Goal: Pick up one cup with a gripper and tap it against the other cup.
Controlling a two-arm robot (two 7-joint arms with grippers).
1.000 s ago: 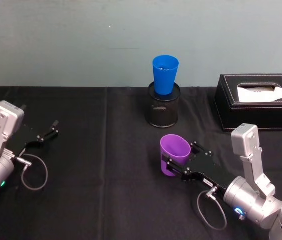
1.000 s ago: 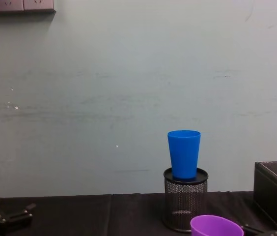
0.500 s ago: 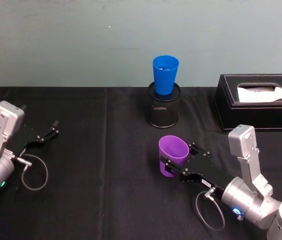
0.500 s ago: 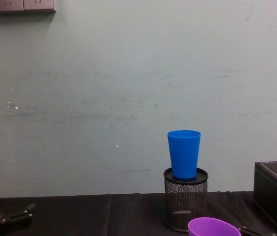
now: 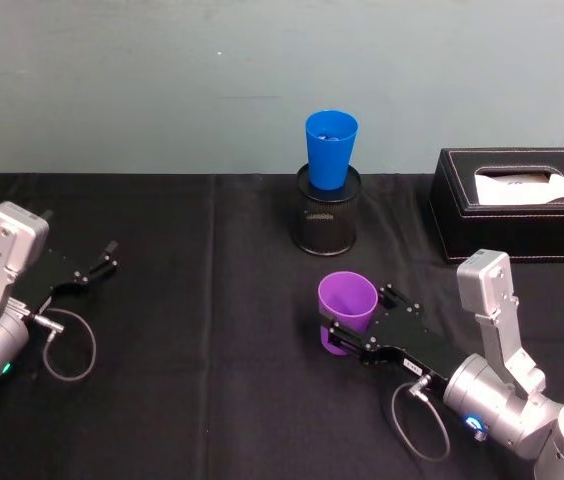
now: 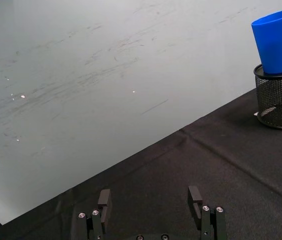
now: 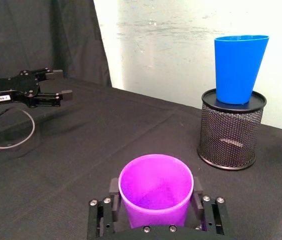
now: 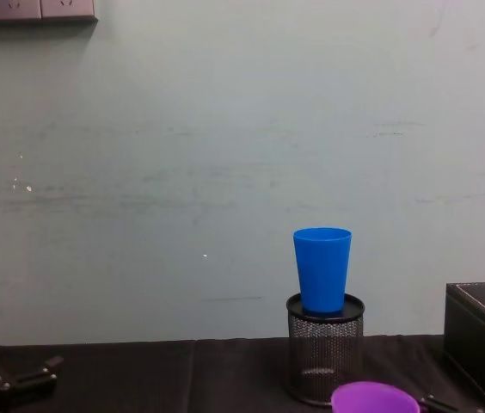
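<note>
The right pincer is opening around the purple cup low on its body, one flat black finger on each side of it. In the right wrist view the cup stands upright with its mouth open to the camera, and the two fingers stand on either side of it. In the head view, the cup is a little to the right of the middle of the black surface, and the silver-grey arm reaches it from about 4 o'clock. I cannot tell whether the cup's base rests on the cloth or hangs just above it.

The blue cup stands upright on the flat top of a black wire-mesh pen holder, at about 12 o'clock from the purple cup and well apart from it, close to the pale wall. In the chest view its base rests on top of the holder, and the purple cup's rim shows at the bottom edge.

A black tissue box lies at about 2 o'clock from the purple cup, near the surface's right edge.

The left pincer is parked at the surface's left side, about 9 o'clock from the purple cup; its fingers stand apart with nothing between them.
</note>
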